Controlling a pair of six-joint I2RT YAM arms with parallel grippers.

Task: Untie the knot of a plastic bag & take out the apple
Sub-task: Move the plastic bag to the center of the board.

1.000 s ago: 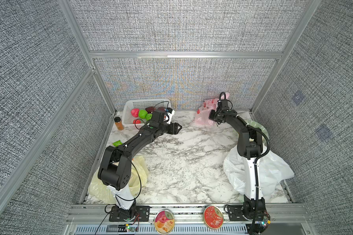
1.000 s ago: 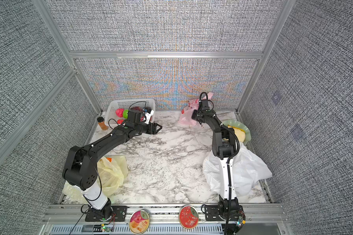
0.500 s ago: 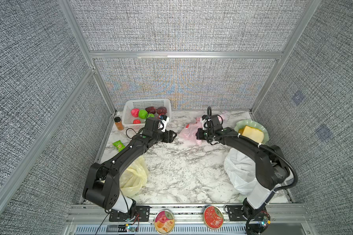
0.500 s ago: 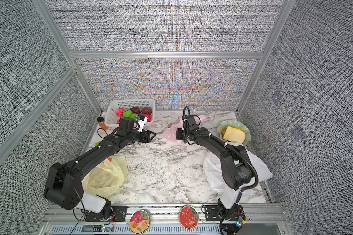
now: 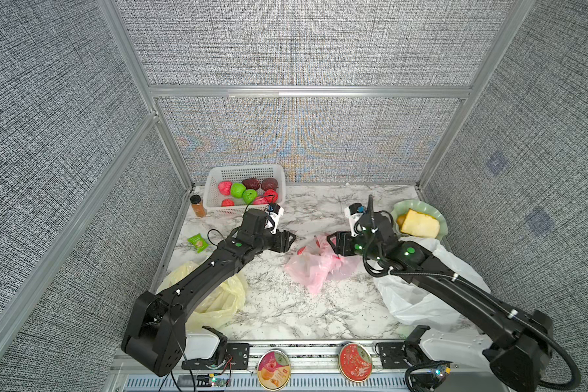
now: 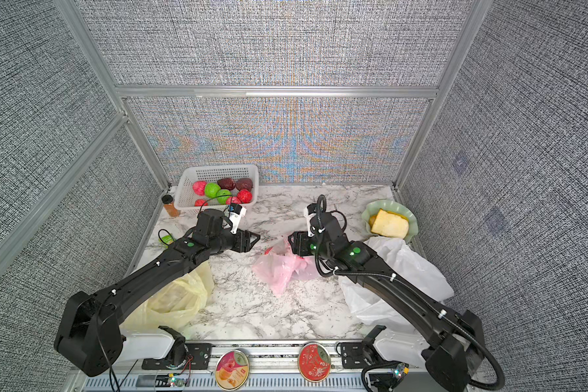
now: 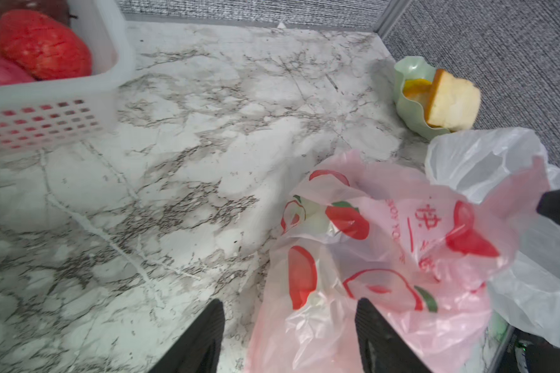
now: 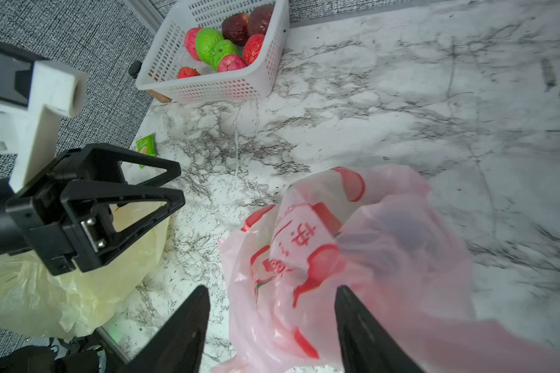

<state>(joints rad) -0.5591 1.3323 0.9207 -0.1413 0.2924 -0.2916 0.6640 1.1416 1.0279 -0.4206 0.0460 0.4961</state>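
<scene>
As right gripper [image 8: 271, 290] gapes — bag [image 8: 385, 245] against it.

The pink bag [image 7: 385, 258] is made of thin, see-through plastic, crinkled all over and glossy, with red print on it. Same kind of film is seen on the yellow bag [image 5: 218, 298] and the white bag [image 5: 418, 309], just cloudier. The tabletop [image 5: 286, 312] is done in a marble look, smooth with a soft sheen. The basket [image 8: 227, 85] is moulded from white perforated plastic. The fruit [image 8: 212, 43] in it is given a rough, matt skin. The left gripper [image 8: 181, 185] is built from matt black plastic, with a bare metal rail. The walls [image 5: 286, 51] are covered in coarse grey woven cloth, with a frame [image 5: 306, 91] of brushed aluminium
</scene>
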